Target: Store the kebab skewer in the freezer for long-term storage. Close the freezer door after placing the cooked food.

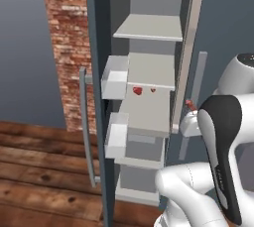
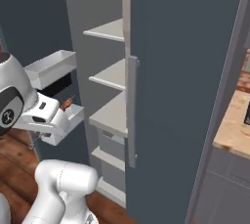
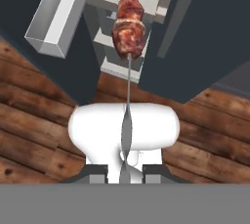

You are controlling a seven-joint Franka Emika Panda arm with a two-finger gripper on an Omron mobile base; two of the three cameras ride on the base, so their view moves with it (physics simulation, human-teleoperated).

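Jaws clenched on kebab skewer (image 3: 129, 27) stick, meat chunks pointing toward freezer (image 1: 149, 72) shelves; freezer door (image 1: 96, 122) swung open, white bins on inner face.

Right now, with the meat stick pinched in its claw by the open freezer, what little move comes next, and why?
Probably push the skewer forward onto a white shelf. The gripper is shut on its thin stick end, the freezer door stands open, and the meat points at the shelves but seems to be outside them.
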